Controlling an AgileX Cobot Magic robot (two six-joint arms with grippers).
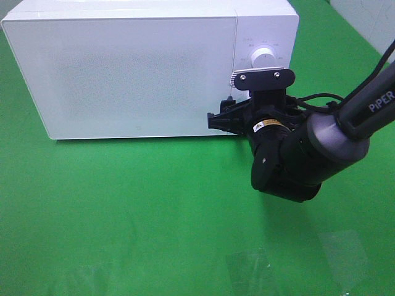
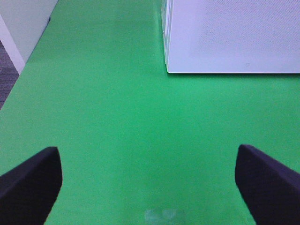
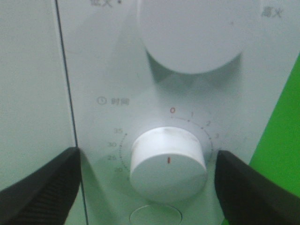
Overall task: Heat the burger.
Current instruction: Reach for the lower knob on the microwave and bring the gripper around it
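Observation:
The burger is out of view. The white microwave stands at the back of the green cloth with its door closed. In the right wrist view my right gripper is open, with one finger on each side of the lower white timer knob, which bears a red mark; I cannot tell whether the fingers touch it. From above, that gripper is pressed close to the control panel, and the arm hides the timer knob. My left gripper is open over bare cloth with nothing between its fingers.
A larger white knob sits above the timer knob and shows from above too. The microwave's corner lies ahead of the left gripper. A pale wall borders the cloth. Clear tape patches lie near the front.

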